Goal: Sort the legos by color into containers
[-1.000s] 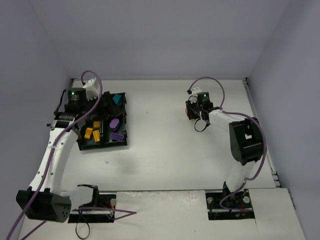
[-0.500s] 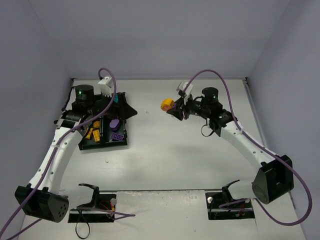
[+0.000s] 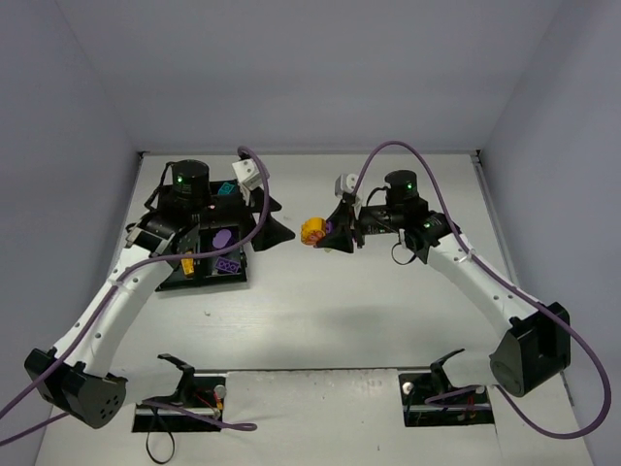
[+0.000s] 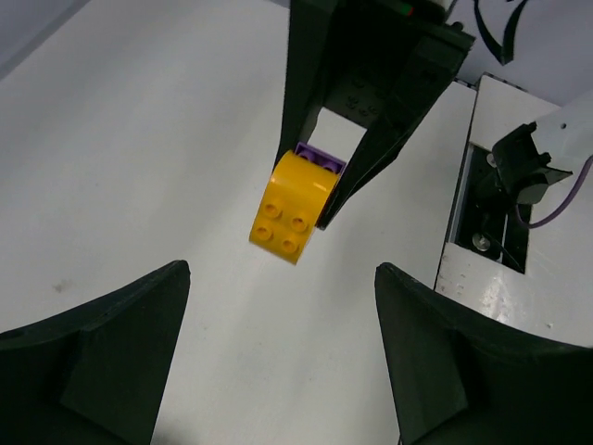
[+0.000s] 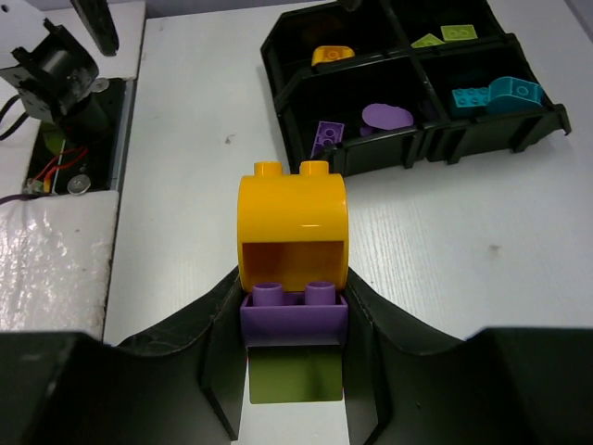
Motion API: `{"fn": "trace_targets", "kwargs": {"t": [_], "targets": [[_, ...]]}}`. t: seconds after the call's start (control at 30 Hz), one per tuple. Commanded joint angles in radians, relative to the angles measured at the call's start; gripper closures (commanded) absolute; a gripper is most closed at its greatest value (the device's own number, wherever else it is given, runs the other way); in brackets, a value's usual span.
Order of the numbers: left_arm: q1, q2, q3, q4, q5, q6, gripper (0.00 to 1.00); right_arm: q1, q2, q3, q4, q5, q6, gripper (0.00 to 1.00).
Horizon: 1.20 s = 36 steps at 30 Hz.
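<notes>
Right jaws were clamped on a purple brick [image 5: 294, 315] with an orange arched brick [image 5: 292, 218] stacked on it, held mid-air to the right of the tray [image 3: 199, 282]. Left jaws were spread wide, empty, facing the stack. Judgement: close squarely on the orange brick only and pull straight along the studs; twisting could drop both.

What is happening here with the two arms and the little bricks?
The right gripper holds a stack of three legos above the table: an orange brick on a purple brick on a yellow-green brick. The left gripper is open and faces the stack from close by without touching it, perhaps to pull a brick off. The black tray already holds other legos, one colour per compartment.
</notes>
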Motion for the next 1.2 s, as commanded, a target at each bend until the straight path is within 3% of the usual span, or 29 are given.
{"fn": "trace_targets", "kwargs": {"t": [0.0,0.47,0.8,1.0,1.03,1.1,1.17], "targets": [[-0.054,0.022,0.078,0.037,0.068,0.11,0.26,0.01,-0.046,0.047,0.023,-0.093,-0.022,0.97],[-0.127,0.144,0.154,-0.064,0.04,0.215,0.27,0.015,-0.046,0.05,0.006,-0.133,-0.025,0.97],[-0.157,0.211,0.188,-0.089,0.052,0.231,0.37,0.016,-0.036,0.048,-0.003,-0.136,-0.025,0.97],[-0.16,0.228,0.191,-0.096,0.074,0.238,0.66,0.02,-0.027,0.048,-0.008,-0.142,-0.025,0.97],[-0.161,0.23,0.191,-0.098,0.074,0.241,0.86,0.02,-0.026,0.047,-0.008,-0.142,-0.025,0.97],[-0.16,0.224,0.193,-0.122,0.078,0.262,1.0,0.02,-0.021,0.042,-0.015,-0.139,-0.025,0.96],[-0.153,0.216,0.187,-0.141,0.074,0.274,1.0,0.02,-0.018,0.033,-0.024,-0.128,-0.034,0.96]]}}
